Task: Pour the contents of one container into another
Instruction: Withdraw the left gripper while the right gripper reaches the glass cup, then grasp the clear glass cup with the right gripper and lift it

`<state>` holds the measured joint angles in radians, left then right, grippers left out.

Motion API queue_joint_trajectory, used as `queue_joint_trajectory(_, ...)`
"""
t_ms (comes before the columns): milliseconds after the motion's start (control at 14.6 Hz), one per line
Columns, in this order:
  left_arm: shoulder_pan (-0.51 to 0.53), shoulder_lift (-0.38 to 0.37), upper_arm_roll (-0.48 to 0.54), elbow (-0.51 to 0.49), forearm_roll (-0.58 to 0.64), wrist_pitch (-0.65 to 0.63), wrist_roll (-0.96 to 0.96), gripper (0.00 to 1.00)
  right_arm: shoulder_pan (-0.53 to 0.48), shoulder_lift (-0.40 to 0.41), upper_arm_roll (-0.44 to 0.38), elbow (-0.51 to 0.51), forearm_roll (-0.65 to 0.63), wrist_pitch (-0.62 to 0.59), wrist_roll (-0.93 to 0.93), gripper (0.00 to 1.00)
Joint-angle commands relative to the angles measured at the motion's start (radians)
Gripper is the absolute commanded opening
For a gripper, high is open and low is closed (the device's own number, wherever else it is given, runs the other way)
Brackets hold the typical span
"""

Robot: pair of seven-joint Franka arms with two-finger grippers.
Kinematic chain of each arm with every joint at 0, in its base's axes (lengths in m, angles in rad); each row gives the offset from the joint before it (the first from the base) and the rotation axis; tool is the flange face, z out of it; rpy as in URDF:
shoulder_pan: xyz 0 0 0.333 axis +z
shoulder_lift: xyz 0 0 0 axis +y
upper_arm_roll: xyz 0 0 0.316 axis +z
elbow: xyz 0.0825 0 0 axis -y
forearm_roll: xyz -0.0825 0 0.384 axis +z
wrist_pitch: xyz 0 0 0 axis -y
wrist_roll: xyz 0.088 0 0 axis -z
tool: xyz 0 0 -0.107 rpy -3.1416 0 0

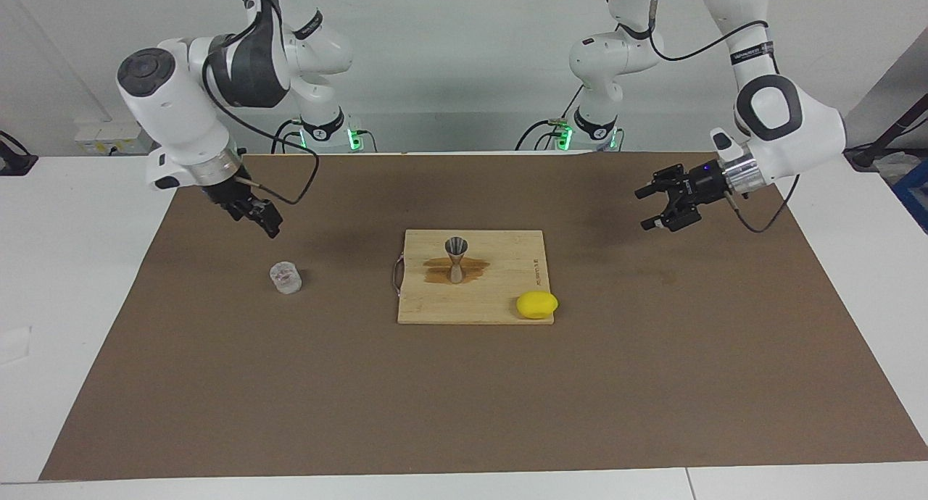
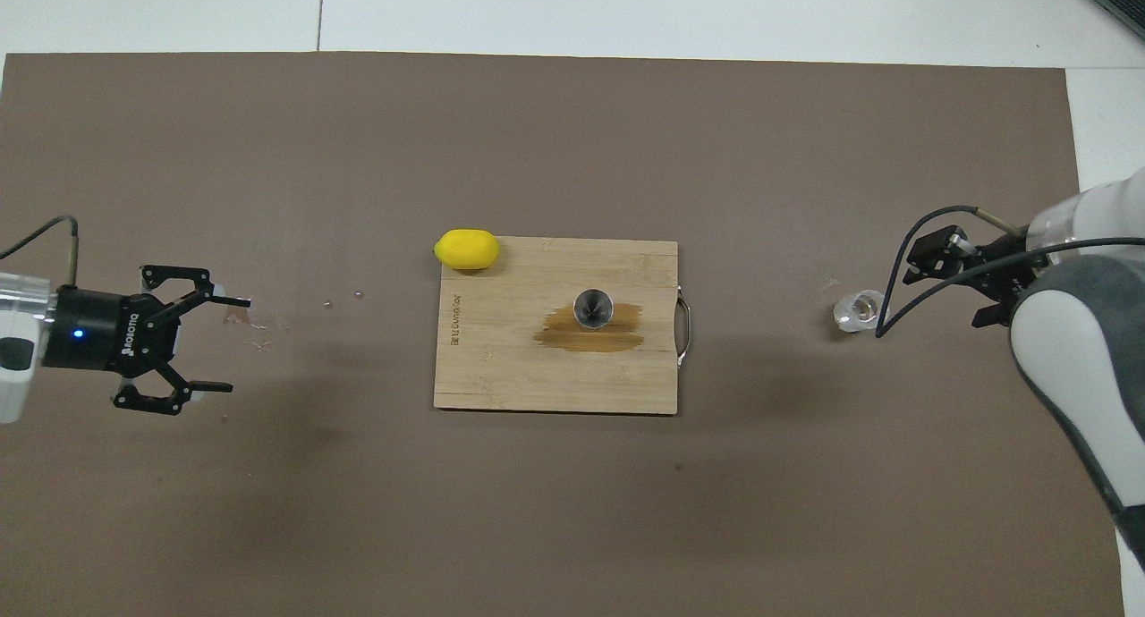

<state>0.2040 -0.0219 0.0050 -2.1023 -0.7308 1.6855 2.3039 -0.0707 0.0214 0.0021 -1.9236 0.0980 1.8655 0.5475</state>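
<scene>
Your left gripper [image 2: 210, 346] hangs in the air over the bare brown mat [image 1: 464, 413] at the left arm's end of the table. Its fingers [image 2: 231, 302] are spread wide and hold nothing. A few small clear droplets [image 2: 259, 331] lie on the mat just under its tips.

Your right gripper [image 1: 264, 221] is up over the mat at the right arm's end, pointing almost straight down beside the glass cup [image 1: 286, 277]. It is close to the cup but apart from it. Its fingers are wide open.

The cup stands upright on the mat, well apart from the cutting board [image 1: 475, 308]. The board sits in the middle of the mat, with its metal handle [image 1: 396, 275] on the edge facing the cup.

The silver jigger [image 1: 456, 257] stands upright on the board with its open mouth up. It rests on a dark wet-looking patch [image 2: 586, 335] of wood.

A lemon [image 1: 537, 305] lies at the board's corner farther from the robots, toward the left arm's end, resting on the board's edge. Between the cup and the jigger you see only open mat and the board's handle.
</scene>
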Motion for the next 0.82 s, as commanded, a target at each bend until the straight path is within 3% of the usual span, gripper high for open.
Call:
queue_joint_trajectory(0, 0.02, -0.001, -0.01, 0.07, 0.114, -0.078, -0.093, 1.0, -0.111, 0.078, 0.01, -0.009, 0.144, 0.05, 0.073, 0.98)
queue_joint_trajectory(206, 0.025, -0.006, -0.011, 0.137, 0.206, -0.113, -0.228, 1.0, -0.17, 0.143, 0.009, -0.021, 0.218, 0.133, 0.19, 1.0)
queue_joint_trajectory(343, 0.011, -0.016, -0.011, 0.186, 0.278, -0.124, -0.318, 1.0, -0.193, 0.164, 0.01, -0.032, 0.271, 0.191, 0.415, 1.0)
queue_joint_trajectory(754, 0.008, -0.058, -0.019, 0.312, 0.386, -0.209, -0.665, 1.0, -0.232, 0.281, 0.01, -0.034, 0.491, 0.188, 0.431, 1.0)
